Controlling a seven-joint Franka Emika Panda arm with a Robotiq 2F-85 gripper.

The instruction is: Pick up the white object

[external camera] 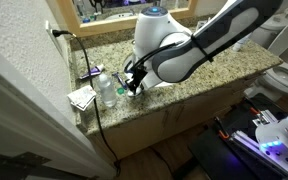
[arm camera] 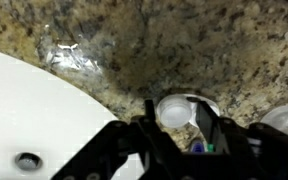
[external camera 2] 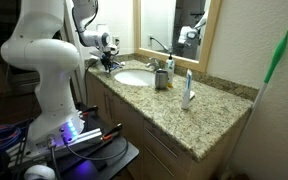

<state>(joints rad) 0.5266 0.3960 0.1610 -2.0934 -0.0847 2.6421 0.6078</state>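
one white arm is bent low over the speckled granite surface, with its two black fingers down right by the rim of the one white sink. now the wrist view: there's the white object, a single small case with two round ends side by side. it sits on the granite just beside the sink rim, squarely between the two fingers, one on each side. they're partly open around it, but i cannot tell from here whether they're actually pressing on it.

farther back on the granite there's one shiny, crinkled patch, maybe foil or maybe wet, i can't say. one clear bottle peeks in at the edge of the wrist view, near the white object.

in an exterior view one clear bottle stands just beside the fingers. one white scrap of paper lies at the corner next to it. one black cable drops from the wall outlet across the surface and over its front edge.

past the sink i count one faucet, one metal cup and one slim white upright item, all well apart from the fingers. one mirror hangs above them, and one green-handled thing leans against the far wall.
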